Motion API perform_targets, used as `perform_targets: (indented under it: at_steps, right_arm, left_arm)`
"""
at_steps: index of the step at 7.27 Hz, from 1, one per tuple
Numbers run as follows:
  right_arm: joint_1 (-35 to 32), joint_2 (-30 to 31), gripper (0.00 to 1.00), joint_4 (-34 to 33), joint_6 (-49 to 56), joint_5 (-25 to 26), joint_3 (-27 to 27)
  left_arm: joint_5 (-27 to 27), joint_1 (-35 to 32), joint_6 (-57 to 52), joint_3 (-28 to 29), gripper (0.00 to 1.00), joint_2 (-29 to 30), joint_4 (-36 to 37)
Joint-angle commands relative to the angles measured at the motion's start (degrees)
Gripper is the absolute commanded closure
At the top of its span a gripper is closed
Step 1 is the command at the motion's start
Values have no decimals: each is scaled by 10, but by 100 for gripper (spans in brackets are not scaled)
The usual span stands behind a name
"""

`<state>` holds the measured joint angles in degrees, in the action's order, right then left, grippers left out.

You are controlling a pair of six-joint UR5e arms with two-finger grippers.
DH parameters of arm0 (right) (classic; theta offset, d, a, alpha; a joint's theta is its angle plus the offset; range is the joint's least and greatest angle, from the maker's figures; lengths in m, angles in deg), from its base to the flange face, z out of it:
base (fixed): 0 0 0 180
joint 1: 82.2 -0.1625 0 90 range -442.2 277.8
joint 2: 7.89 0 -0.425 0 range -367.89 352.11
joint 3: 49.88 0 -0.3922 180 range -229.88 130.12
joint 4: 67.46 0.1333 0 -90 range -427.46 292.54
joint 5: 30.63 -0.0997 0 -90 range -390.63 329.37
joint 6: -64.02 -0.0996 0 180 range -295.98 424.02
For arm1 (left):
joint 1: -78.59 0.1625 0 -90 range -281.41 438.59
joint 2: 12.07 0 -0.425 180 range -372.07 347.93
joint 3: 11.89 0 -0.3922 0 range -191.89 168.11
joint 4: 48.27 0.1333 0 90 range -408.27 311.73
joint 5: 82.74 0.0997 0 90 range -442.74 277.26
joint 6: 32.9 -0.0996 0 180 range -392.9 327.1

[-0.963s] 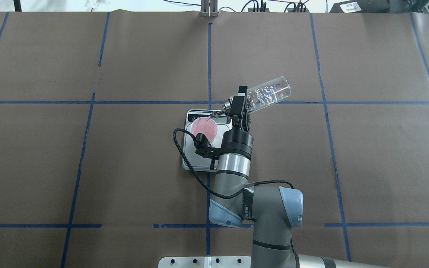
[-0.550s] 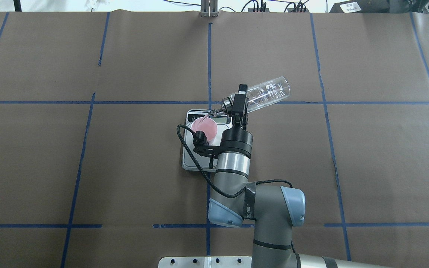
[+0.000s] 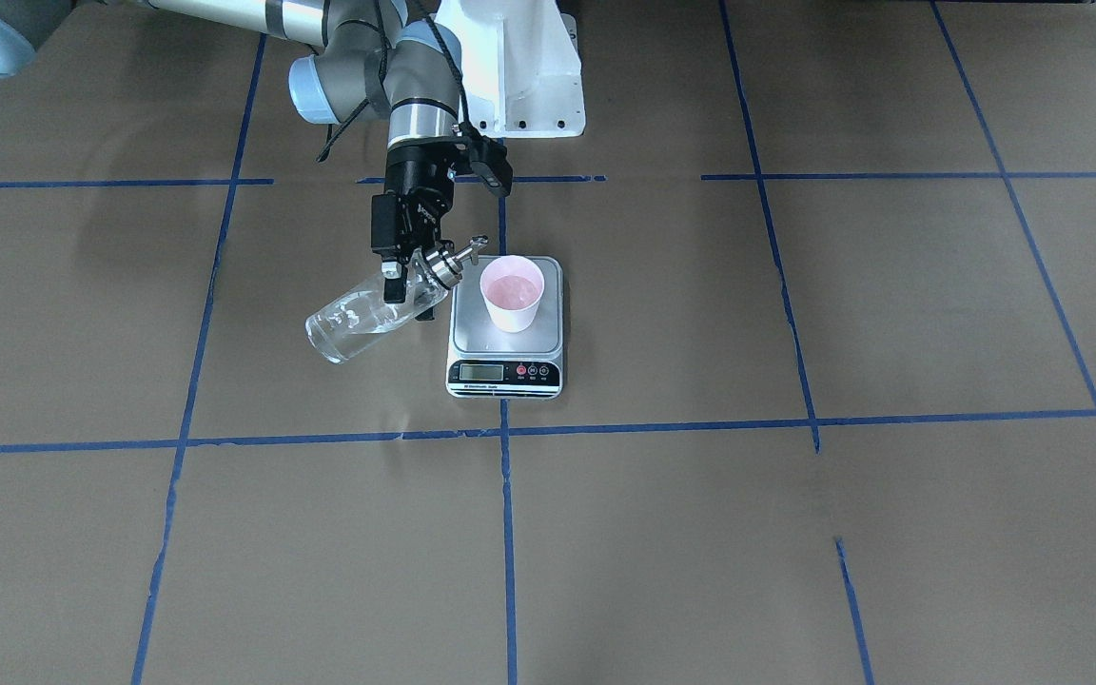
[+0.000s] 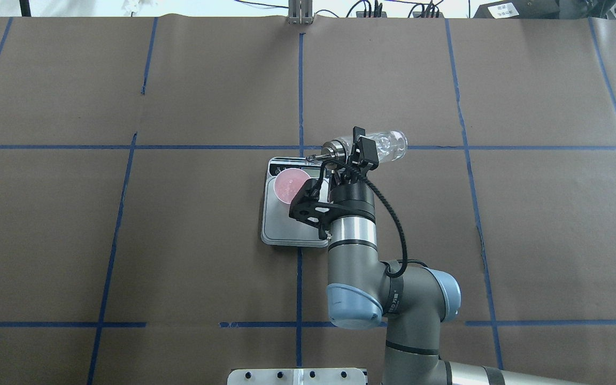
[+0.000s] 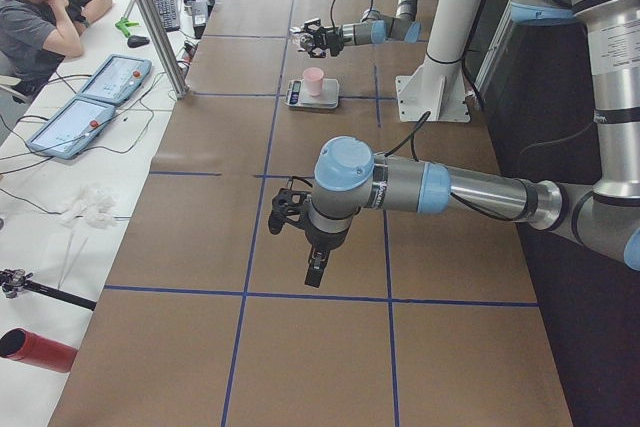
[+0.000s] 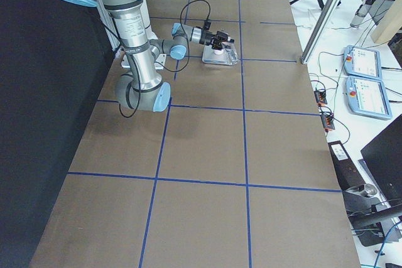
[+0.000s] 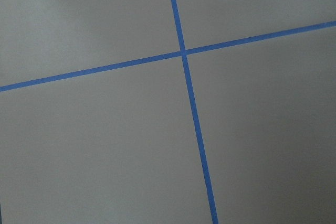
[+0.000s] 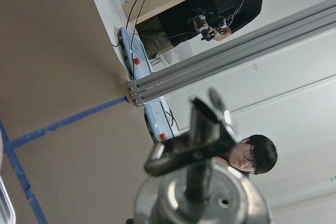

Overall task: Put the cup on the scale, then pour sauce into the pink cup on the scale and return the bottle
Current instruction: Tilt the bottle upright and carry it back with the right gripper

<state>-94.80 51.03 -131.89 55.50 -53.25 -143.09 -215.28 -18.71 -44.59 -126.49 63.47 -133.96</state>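
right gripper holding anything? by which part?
Yes. The right gripper holds the bottle, jaws shut across its glass body just below the metal cap.

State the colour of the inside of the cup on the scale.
Pink. The cup on the scale shows best in the exterior front-facing view.
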Motion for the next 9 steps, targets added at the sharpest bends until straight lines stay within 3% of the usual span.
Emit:
perform_targets:
  at_steps: [1,3,5,9]
  right_arm:
    - [-3,5,100,47,-98,-67,-53]
    - [-8,6,100,47,-141,-92,-90]
    - [-9,11,100,48,-274,-145,-113]
    - [-43,113,100,47,-496,-245,-157]
  left_arm:
    - [0,0,0,-1,0,0,0]
    - [0,0,0,-5,0,0,0]
    - [-6,0,0,-5,0,0,0]
    - [-7,0,-1,-5,0,0,0]
